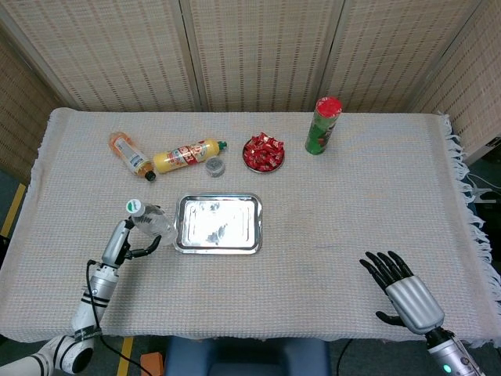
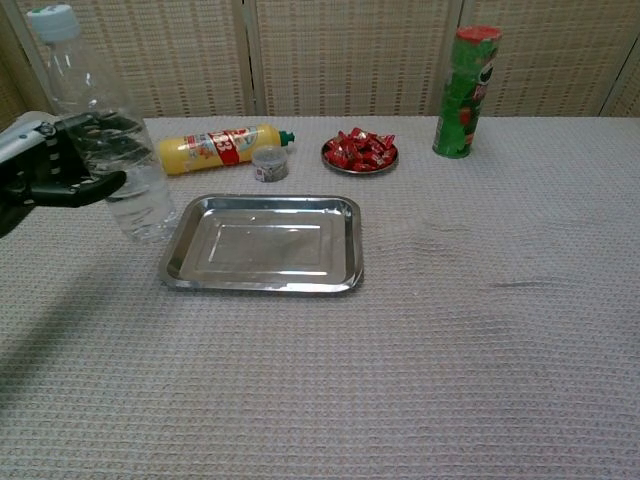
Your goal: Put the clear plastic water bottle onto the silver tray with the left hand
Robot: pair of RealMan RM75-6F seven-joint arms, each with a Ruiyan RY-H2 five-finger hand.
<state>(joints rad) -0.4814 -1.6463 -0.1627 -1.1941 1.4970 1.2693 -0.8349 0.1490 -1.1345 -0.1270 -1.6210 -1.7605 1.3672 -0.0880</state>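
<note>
Currently left hand (image 2: 55, 170) has fingers (image 2: 105, 130) wrapped round the clear water bottle (image 2: 110, 150), upright, cap up, just left of the silver tray (image 2: 262, 245), not over it yet. Tray lies to the bottle's right. Right hand (image 1: 403, 294) idle, fingers spread, well apart.

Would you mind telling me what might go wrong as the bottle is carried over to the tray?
The water bottle is tall and the left hand grips it mid-body, so it may tip when set down. Its base could catch the raised rim of the silver tray and shove it.
</note>
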